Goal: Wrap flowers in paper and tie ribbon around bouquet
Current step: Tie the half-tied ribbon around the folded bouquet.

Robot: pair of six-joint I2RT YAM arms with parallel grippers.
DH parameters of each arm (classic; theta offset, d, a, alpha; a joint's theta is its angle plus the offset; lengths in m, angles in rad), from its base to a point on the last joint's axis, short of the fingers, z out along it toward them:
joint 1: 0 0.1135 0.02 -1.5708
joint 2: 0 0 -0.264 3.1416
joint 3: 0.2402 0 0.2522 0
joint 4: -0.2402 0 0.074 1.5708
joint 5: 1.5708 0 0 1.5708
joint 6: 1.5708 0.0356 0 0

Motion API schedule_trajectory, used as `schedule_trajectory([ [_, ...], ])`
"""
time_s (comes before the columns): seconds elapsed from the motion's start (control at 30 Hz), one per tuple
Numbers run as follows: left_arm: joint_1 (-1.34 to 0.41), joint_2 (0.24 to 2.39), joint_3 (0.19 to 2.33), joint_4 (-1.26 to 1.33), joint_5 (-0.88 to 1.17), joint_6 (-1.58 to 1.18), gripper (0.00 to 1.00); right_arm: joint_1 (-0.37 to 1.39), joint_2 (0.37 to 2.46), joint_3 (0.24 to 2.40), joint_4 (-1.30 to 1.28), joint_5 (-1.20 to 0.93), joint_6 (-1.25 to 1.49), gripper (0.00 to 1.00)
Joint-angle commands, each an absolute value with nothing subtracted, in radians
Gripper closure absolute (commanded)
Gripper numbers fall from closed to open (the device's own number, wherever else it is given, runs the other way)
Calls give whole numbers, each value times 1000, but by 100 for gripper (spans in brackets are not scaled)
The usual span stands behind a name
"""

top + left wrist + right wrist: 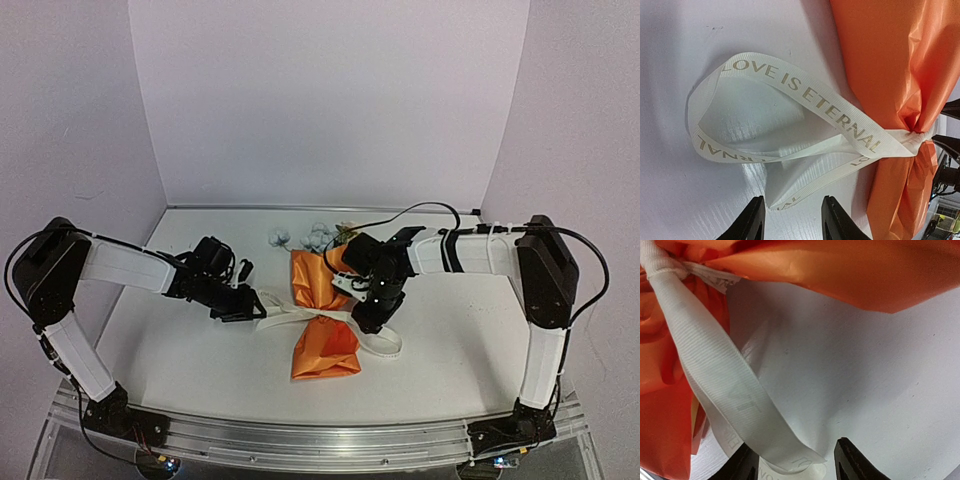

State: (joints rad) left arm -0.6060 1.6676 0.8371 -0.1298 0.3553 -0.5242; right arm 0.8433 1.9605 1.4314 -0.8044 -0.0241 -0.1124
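While it's lying at table (450, 340) ctr, the bouquet (322, 320) is showing glossy orange paper (890, 60), waist cinched w/ cream ribbon (805, 92) reading "LOVE IS ETERNAL". Pale flowers (318, 236) are poking out the far end. Left gripper (790, 205) & right gripper (795, 450) are each sitting part-open astride a ribbon tail.

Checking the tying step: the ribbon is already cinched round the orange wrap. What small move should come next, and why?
Probably close the right gripper on the ribbon: a tail lies between its open jaws, leading up to the cinch on the bouquet. The left gripper, also open, sits at the other end, so both could then pull.
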Motion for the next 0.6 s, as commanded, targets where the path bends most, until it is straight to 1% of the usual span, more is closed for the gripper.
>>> schedule_trajectory([
  [0.0,-610,1644,827,-112,348,-517,59,849,1967,1470,-776,52,-119,53],
  [0.27,-610,1634,829,-122,315,-530,60,849,1955,1464,-766,62,-103,77],
  [0.3,-609,1633,830,-122,313,-531,60,849,1954,1464,-765,59,-101,81],
  [0.37,-609,1632,832,-118,319,-530,61,849,1951,1464,-765,58,-96,94],
  [0.4,-609,1633,835,-115,329,-524,61,848,1949,1464,-765,57,-95,98],
  [0.43,-610,1634,836,-108,345,-516,61,849,1947,1463,-765,58,-91,100],
  [0.57,-611,1641,838,-99,378,-482,60,849,1930,1458,-763,80,-73,100],
])
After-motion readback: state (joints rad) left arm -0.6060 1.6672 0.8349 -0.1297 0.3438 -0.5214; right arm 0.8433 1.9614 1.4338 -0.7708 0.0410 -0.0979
